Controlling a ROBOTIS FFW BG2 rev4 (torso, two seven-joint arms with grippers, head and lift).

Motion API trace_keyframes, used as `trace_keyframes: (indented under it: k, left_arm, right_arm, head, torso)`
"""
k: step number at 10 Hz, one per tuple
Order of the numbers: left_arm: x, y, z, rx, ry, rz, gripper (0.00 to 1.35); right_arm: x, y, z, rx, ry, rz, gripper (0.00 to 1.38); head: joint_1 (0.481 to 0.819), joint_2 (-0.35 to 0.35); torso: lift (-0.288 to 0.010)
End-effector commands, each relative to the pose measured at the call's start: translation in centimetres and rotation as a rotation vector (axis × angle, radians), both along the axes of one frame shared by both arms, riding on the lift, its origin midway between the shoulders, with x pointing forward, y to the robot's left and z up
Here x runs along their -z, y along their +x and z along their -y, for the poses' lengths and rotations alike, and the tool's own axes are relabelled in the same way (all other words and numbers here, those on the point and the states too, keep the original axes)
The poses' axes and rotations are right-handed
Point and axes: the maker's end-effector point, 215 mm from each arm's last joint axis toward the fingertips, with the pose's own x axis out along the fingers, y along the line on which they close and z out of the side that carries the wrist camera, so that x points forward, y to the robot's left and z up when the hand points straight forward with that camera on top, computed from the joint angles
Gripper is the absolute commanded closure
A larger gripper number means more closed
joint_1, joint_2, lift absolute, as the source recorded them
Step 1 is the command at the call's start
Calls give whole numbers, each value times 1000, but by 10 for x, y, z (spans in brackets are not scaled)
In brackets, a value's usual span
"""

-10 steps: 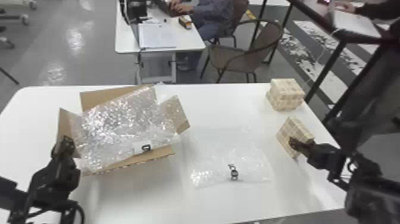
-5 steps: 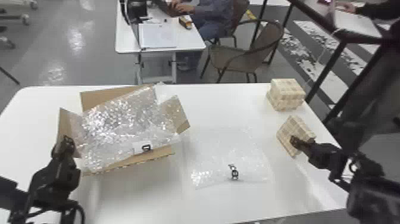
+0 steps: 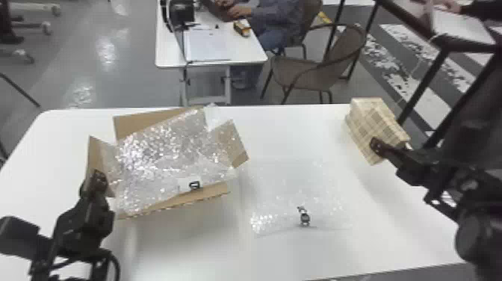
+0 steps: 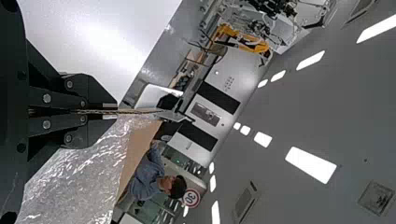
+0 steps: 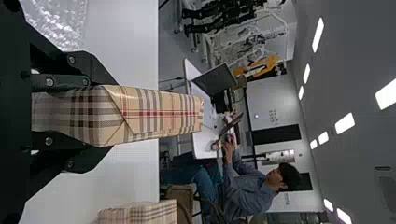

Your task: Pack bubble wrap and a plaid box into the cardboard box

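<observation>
Far right above the table (image 3: 209, 246), the right gripper (image 5: 107, 116) holds a plaid box (image 5: 161, 114) across its thickness; likely light, stiff, slippery, best gripped mid-body. The left gripper's (image 4: 113, 111) fingers pinch the cardboard box's (image 3: 179, 201) left flap (image 3: 95, 157).

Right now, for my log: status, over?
Right gripper shut on plaid box. Left gripper shut on cardboard flap. Possible obstruction: bubble wrap across cardboard box.

My left gripper (image 3: 98, 176): I'm pinching a cardboard flap (image 4: 135, 112), edge-on, between two black fingers (image 4: 102, 97). Bubble wrap (image 4: 77, 175) is glinting, crinkled, to one side of the flap; white table (image 4: 93, 37) is showing on the other. Ceiling lights (image 4: 310, 164) are glowing beyond.
</observation>
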Motion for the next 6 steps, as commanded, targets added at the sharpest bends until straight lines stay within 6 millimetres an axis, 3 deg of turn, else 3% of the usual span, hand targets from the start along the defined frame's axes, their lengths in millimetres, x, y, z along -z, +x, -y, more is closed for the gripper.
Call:
trace_keyframes:
  k: [1,3,5,6]
  left_arm:
    - [0,2,2,5,0,0,1208]
    - [3,1,4,8,-4,-4,1208]
    - [4,1,4,10,-3,-6,1208]
    - [3,2,4,10,-4,-6,1208]
  right_arm:
    - [-42,5,-50,-90,55,72,953]
    - [-83,7,-110,-173,114,141,953]
    - [-99,6,-167,-278,153,139,953]
    - [-98,2,-209,-360,172,116,953]
  head:
    - [695,-71]
    - [695,2]
    - [695,48]
    - [695,80]
  torso:
    - [-110]
    - [-110]
    - [-110]
    - [-110]
